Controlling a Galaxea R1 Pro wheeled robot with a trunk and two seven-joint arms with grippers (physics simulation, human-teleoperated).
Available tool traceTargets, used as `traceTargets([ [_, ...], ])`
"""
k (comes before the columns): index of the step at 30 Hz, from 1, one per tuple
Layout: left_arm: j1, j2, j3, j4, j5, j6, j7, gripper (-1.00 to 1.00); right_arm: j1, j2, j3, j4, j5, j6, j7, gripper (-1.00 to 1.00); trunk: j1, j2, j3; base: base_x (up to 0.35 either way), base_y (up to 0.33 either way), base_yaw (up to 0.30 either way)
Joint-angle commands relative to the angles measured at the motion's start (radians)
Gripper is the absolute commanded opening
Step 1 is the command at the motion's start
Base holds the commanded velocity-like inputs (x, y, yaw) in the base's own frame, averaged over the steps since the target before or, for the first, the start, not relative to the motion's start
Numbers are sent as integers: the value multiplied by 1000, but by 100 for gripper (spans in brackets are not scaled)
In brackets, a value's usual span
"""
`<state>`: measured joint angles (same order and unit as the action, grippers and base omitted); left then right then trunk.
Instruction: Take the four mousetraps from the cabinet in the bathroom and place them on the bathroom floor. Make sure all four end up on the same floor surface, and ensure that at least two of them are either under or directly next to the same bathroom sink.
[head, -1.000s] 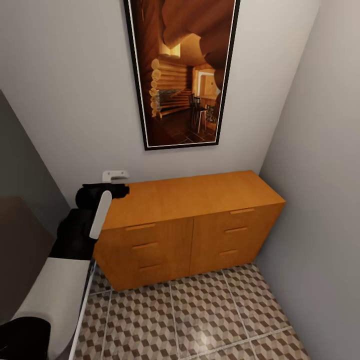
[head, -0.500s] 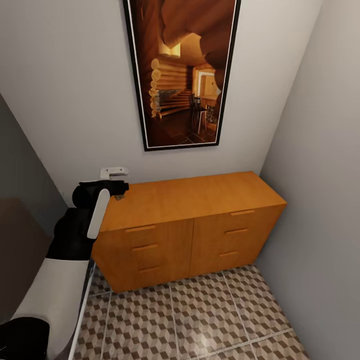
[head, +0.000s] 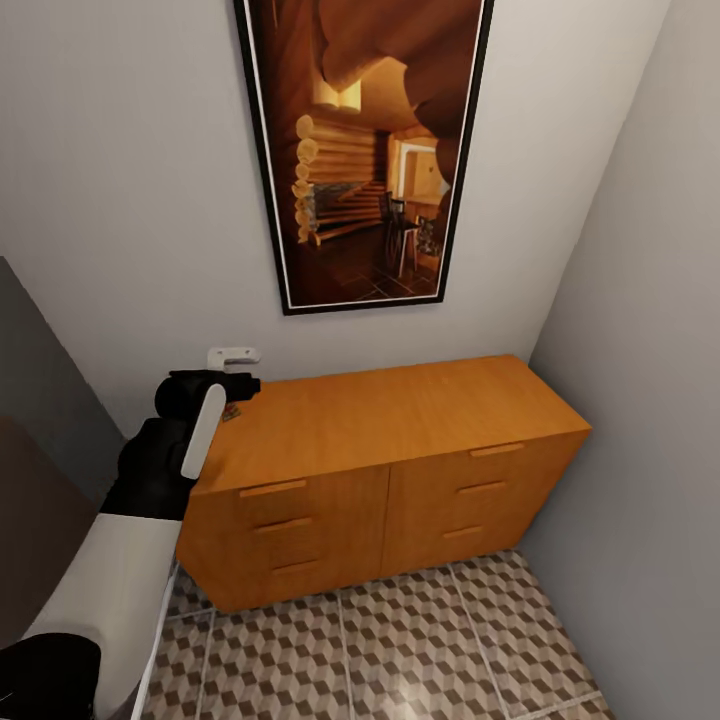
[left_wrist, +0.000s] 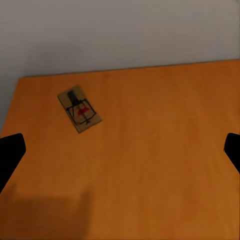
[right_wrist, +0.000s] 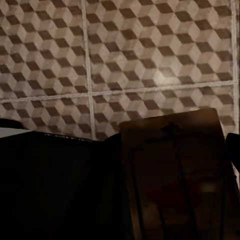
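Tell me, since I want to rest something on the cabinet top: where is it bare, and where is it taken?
The cabinet top is bare from its middle to the end by the right-hand wall. The crowded spot is the opposite end near the back wall, where one mousetrap lies flat and the left gripper hovers. The bathroom floor in front is also bare tile.

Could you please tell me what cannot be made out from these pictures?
- Cabinet contents: drawers closed, head view.
- Mousetrap on the cabinet top: largely hidden behind the left arm in the head view.
- Mousetrap near the right gripper: dark, cut off, grip unclear.
- Left gripper: fingertips cut off at the frame's edges.
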<state>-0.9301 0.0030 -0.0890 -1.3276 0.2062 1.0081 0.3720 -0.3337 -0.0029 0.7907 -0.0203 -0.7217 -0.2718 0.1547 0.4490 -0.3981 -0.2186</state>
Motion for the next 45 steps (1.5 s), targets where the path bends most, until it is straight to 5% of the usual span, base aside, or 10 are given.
traceTargets([
  [1,-1,0,-1,1,10,3,10,100,-1,-1,5,1,-13,45,8,-100,1,-2,-2,215,0,0],
  [7,6,1,0,2,10,3,10,100,1,-4,4,2,-13,93,10,-100,1,-2,-2,64,0,0],
  [26,10,-12,-1,35,10,1,9,100,1,-3,4,2,-13,98,-1,-100,1,-2,-2,2,0,184],
  [45,10,-18,-3,98,10,0,7,100,1,-3,4,2,-13,98,0,-100,1,-2,-2,113,-52,18],
])
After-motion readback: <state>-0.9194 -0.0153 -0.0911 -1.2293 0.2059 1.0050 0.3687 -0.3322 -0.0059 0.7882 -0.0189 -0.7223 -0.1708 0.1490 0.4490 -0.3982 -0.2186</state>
